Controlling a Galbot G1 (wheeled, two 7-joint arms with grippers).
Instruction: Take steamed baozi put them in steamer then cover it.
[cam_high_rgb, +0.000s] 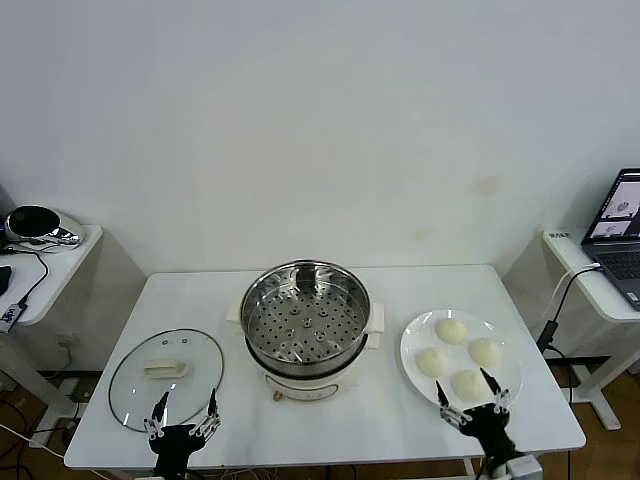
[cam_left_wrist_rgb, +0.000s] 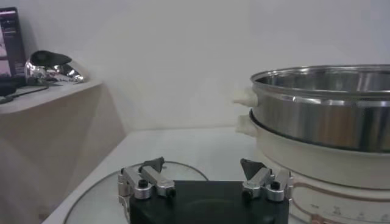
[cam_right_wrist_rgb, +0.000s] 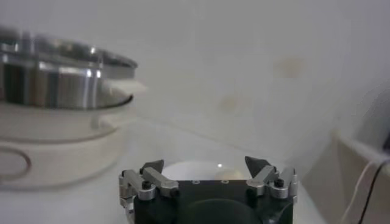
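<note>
Baozi (cam_high_rgb: 459, 356), four on a white plate (cam_high_rgb: 416, 332) at 3 o'clock from the empty steamer (cam_high_rgb: 305, 315); the cover (cam_high_rgb: 166, 378) lies on the tabletop (cam_high_rgb: 330, 420) at 9 o'clock. Right end effector (cam_high_rgb: 473, 401) hovers spread at the plate's near rim, left end effector (cam_high_rgb: 184, 417), also spread, by the cover. Risk: the buns sit close together, so fingers may nudge a neighbour or squash one.

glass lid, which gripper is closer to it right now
Left. The left gripper hovers open over the glass lid's near rim; the right gripper is across the steamer, by the baozi plate.
</note>
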